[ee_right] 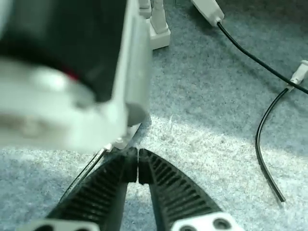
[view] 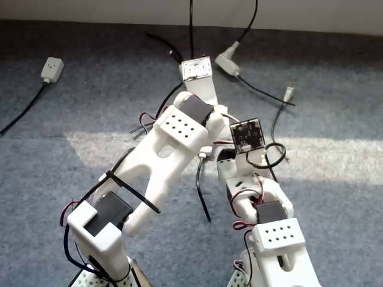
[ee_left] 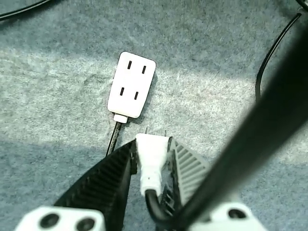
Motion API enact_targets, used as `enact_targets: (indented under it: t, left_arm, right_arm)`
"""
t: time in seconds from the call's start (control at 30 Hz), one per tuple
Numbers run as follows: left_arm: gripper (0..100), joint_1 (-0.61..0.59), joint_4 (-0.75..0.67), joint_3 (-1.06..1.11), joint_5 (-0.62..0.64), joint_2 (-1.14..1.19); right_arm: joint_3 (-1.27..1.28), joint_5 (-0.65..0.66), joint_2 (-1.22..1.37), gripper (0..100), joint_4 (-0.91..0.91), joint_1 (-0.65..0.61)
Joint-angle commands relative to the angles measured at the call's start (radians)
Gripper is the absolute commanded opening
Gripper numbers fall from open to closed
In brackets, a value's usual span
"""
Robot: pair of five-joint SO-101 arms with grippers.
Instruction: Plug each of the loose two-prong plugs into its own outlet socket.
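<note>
We're on grey-blue carpet (view: pixel 335 221), short pile, with 1 bright band of sunlight (view: pixel 341 158) across it and a pale wall (view: pixel 311 12) along the far edge. The left arm (view: pixel 161 155) is the marker here, stretched out over the middle of the floor.

Its left gripper (ee_left: pixel 154 147) is clamped on a white plug (ee_left: pixel 153 161), pinched by the body between the black ribbed fingers (ee_left: pixel 115 168), with 2 prongs poking out the front and a black cord trailing back. Just ahead of the left arm's fingertips lies the white outlet block (ee_left: pixel 131 84), flat on the carpet in the sun, 4 slots facing up. The prongs point at it but stay apart from it.

Right beside the left arm sits the right gripper (ee_right: pixel 138 163), jaws pressed tip to tip with nothing between them, low over the carpet. Its right arm (view: pixel 272 230) is alongside the left arm.

Out to the left arm's left side, well apart, a second outlet (view: pixel 52 69) lies near the wall on its own cord. Beyond the left arm's wrist, toward the wall, is a white connector (view: pixel 227 63) on a black cord. Off to the left arm's right lies a small white plug (view: pixel 289 92); whether it has prongs I cannot tell.
</note>
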Motion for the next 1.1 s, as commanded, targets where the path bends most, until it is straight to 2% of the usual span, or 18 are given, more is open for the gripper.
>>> enact_targets:
  t: [0.0, 0.2, 0.37, 0.63, 0.73, 0.93, 1.07]
  left_arm:
    - [1, -0.031, 0.005, -0.041, -0.014, -0.036]
    - [1, -0.033, 0.005, -0.041, -0.014, -0.036]
    - [1, -0.035, 0.005, -0.041, -0.014, -0.036]
    - [1, -0.056, 0.005, -0.041, -0.014, -0.036]
    - [1, -0.053, 0.005, -0.039, -0.014, -0.036]
    - [1, -0.015, 0.012, -0.039, -0.018, -0.036]
    - [1, -0.002, 0.012, -0.039, -0.018, -0.036]
  right_arm:
    - [-0.093, -0.025, -0.005, 10.4, 0.028, 0.038]
    - [-0.163, -0.018, -0.007, 25.8, 0.085, 0.047]
    - [-0.242, -0.017, -0.008, 26.5, 0.147, 0.102]
    - [-0.291, 0.008, -0.140, 26.5, 0.182, 0.295]
    - [-0.292, 0.089, -0.130, 26.5, 0.206, 0.269]
    - [-0.285, 0.021, -0.012, 26.5, 0.176, 0.107]
    - [-0.271, -0.017, 0.216, 26.5, 0.065, 0.085]
